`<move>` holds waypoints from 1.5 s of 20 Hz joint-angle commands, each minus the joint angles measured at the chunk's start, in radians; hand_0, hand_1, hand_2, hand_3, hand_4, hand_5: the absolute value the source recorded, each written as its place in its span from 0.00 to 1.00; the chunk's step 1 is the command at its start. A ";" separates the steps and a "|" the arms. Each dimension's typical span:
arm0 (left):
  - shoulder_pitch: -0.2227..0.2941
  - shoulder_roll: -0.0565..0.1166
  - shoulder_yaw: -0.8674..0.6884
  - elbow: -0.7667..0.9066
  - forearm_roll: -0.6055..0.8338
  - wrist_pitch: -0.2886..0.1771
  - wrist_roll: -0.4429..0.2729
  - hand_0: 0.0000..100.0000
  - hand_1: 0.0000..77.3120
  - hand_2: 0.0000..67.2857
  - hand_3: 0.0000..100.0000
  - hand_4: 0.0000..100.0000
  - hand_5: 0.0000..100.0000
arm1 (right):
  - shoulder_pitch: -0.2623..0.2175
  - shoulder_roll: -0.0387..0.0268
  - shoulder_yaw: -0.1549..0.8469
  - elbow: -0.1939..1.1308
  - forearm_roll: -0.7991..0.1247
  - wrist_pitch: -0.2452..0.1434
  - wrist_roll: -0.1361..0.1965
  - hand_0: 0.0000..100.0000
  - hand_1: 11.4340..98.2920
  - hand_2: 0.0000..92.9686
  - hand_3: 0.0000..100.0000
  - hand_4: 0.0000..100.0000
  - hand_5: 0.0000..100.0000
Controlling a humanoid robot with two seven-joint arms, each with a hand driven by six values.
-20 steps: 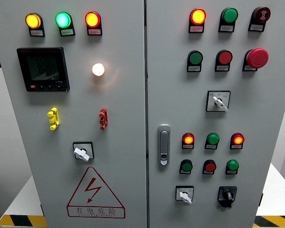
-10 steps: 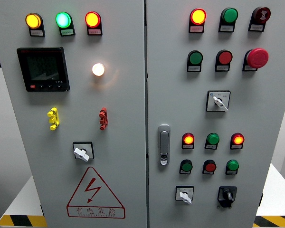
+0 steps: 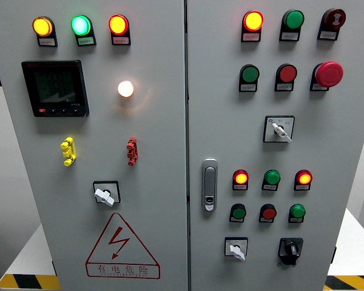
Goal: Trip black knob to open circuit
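The black knob (image 3: 290, 249) is a small rotary selector at the lower right of the right cabinet door (image 3: 346, 151), its pointer standing roughly upright. To its left sits a white rotary switch (image 3: 235, 249). Above them are three lamps, lit red (image 3: 240, 178), unlit green (image 3: 271, 178) and lit red (image 3: 303, 178), over a row of three push buttons (image 3: 267, 213). Neither hand shows anywhere in the head view.
A grey two-door electrical cabinet fills the view. A chrome door handle (image 3: 209, 185) is left of the lamps. A red mushroom stop button (image 3: 328, 74) and another white switch (image 3: 279, 129) are higher up. The left door carries a meter (image 3: 54, 88), a lit lamp (image 3: 125, 88) and a warning triangle (image 3: 120, 247).
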 commanded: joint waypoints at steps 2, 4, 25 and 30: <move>0.000 0.000 0.000 0.000 0.000 0.000 0.000 0.00 0.04 0.19 0.21 0.07 0.01 | -0.034 0.0017 -0.013 0.194 0.075 0.001 0.000 0.70 0.34 0.04 0.21 0.18 0.35; 0.000 0.000 0.000 0.000 0.000 0.000 0.000 0.00 0.04 0.19 0.21 0.07 0.01 | -0.054 0.0017 -0.031 0.323 0.126 -0.006 -0.006 0.70 0.35 0.04 0.24 0.21 0.39; 0.000 0.000 0.000 0.000 0.000 0.000 0.000 0.00 0.04 0.19 0.21 0.07 0.01 | -0.089 0.0339 -0.162 1.014 0.222 -0.190 -0.118 0.79 0.43 0.04 0.74 0.80 0.84; 0.000 -0.002 0.000 0.000 0.000 0.000 0.000 0.00 0.04 0.19 0.21 0.07 0.01 | -0.058 0.0247 -0.180 1.075 0.224 -0.235 -0.148 0.81 0.46 0.04 0.88 0.92 1.00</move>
